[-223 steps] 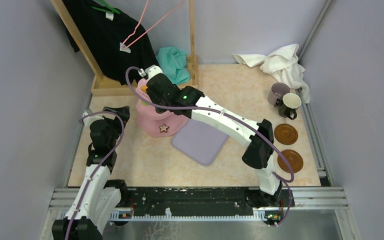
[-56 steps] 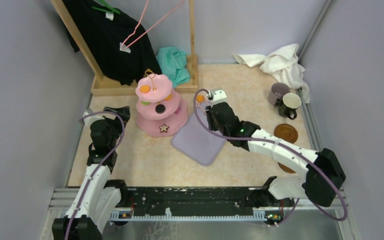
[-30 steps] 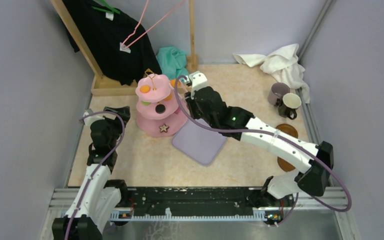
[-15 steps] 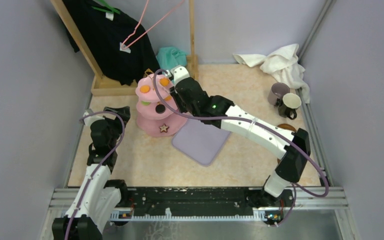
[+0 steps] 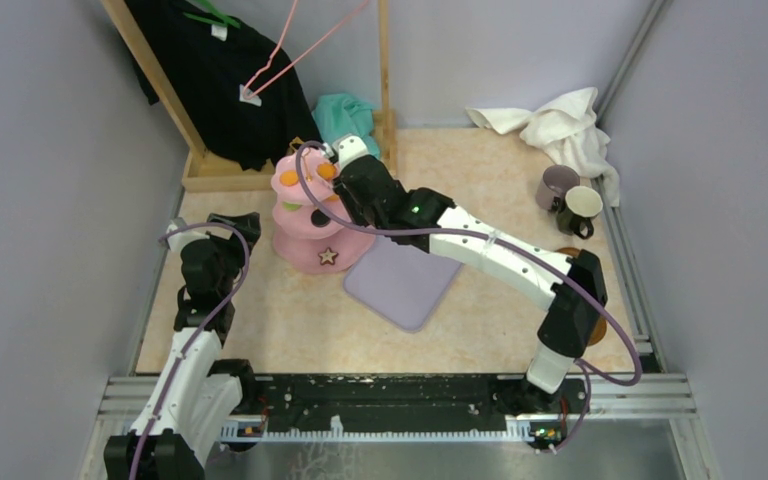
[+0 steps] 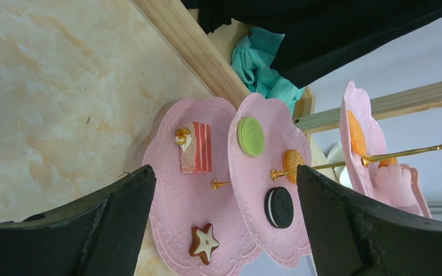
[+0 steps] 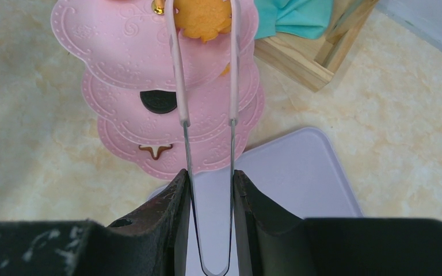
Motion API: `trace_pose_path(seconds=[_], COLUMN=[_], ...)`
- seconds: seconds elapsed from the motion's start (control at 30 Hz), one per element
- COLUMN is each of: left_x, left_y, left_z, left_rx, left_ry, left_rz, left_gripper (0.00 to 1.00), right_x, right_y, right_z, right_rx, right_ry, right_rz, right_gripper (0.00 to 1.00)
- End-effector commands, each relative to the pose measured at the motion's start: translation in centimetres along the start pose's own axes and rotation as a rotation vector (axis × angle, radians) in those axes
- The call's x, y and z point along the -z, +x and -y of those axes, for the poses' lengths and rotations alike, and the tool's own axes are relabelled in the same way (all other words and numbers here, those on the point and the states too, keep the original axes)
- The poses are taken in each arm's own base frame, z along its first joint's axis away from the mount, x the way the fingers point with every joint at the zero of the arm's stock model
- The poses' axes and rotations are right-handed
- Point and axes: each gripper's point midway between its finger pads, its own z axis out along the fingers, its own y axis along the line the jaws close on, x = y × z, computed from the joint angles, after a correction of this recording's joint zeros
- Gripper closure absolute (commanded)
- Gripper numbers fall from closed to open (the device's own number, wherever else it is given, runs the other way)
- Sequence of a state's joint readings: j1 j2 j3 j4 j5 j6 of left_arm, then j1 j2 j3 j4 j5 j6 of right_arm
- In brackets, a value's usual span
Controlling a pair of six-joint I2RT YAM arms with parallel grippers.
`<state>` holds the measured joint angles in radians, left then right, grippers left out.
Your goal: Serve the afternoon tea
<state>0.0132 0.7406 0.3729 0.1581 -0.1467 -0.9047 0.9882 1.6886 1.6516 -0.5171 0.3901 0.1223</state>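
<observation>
The pink three-tier stand (image 5: 305, 245) stands left of centre. My right gripper (image 7: 210, 178) is shut on thin pink tongs (image 7: 182, 86). Their tips pinch an orange sweet (image 7: 207, 20) just over the stand's top tier (image 7: 121, 40). Lower tiers hold a black round (image 7: 158, 102) and a brown star (image 7: 154, 151). My left gripper (image 6: 224, 172) is open and empty, a little left of the stand (image 6: 172, 195), facing its green round (image 6: 251, 136) and star (image 6: 204, 241). The mauve mug (image 5: 557, 186) and the cream mug (image 5: 581, 208) stand at the far right. My right arm mostly hides the saucers.
A flat lilac tray (image 5: 405, 280) lies just right of the stand. A wooden rack (image 5: 200, 170) with a black garment (image 5: 210, 70) stands behind it, beside a teal cloth (image 5: 345, 120). A white towel (image 5: 560, 125) lies at the back right. Walls close in on both sides.
My right arm has swung left from over the tray to the stand's top tier, carrying the orange sweet in the tongs. The left arm has not moved.
</observation>
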Motion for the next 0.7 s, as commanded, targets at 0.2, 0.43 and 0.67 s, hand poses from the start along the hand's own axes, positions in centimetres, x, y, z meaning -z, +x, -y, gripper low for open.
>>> trace_pose_path(seconds=[0.2, 0.43, 0.67], left_x=[-0.05, -0.04, -0.03], left_y=[-0.52, -0.51, -0.50], left_z=[0.80, 0.83, 0.83], left_rx=[0.006, 0.006, 0.008], left_ry=[0.034, 0.035, 0.036], left_rz=[0.019, 0.018, 0.019], left_gripper=[0.03, 0.03, 0.03], right_x=[0.76, 0.88, 1.05], right_y=[-3.70, -4.01, -4.13], right_z=[-0.15, -0.12, -0.04], right_rx=[-0.029, -0.034, -0.033], right_ry=[-0.012, -0.010, -0.009], right_rz=[0.095, 0.102, 0.107], right_gripper=[0.70, 0.65, 0.64])
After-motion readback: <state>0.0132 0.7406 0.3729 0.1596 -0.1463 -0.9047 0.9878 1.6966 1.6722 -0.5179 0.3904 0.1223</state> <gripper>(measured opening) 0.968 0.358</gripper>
